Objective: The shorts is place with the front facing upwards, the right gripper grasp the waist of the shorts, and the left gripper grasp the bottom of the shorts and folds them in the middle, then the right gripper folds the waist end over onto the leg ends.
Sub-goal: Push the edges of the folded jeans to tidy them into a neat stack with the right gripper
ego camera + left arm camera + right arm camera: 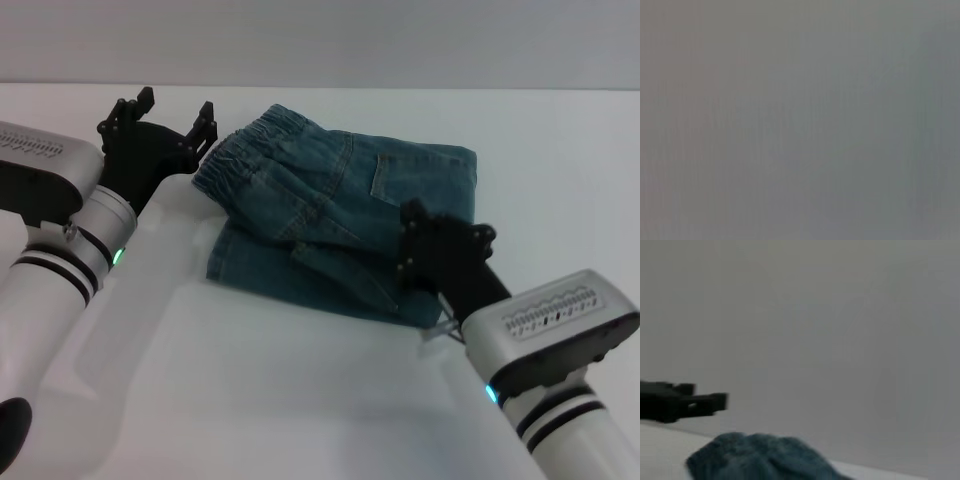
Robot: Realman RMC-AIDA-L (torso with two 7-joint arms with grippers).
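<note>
Folded shorts [340, 225] on white surface [300, 400]; left gripper [170, 115] spread beside waist; right gripper [425, 250] over near edge, grip indiscernible.

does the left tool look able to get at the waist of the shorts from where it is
Probably yes. The left tool hovers open just beside the waist of the shorts, nothing between them; the right tool sits over the other end.

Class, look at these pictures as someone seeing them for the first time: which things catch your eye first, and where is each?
The blue denim shorts lie folded in the middle of the white table, puckered waist toward the far left. The left gripper hovers open just left of that waist. The right gripper is at the shorts' near right edge.
</note>
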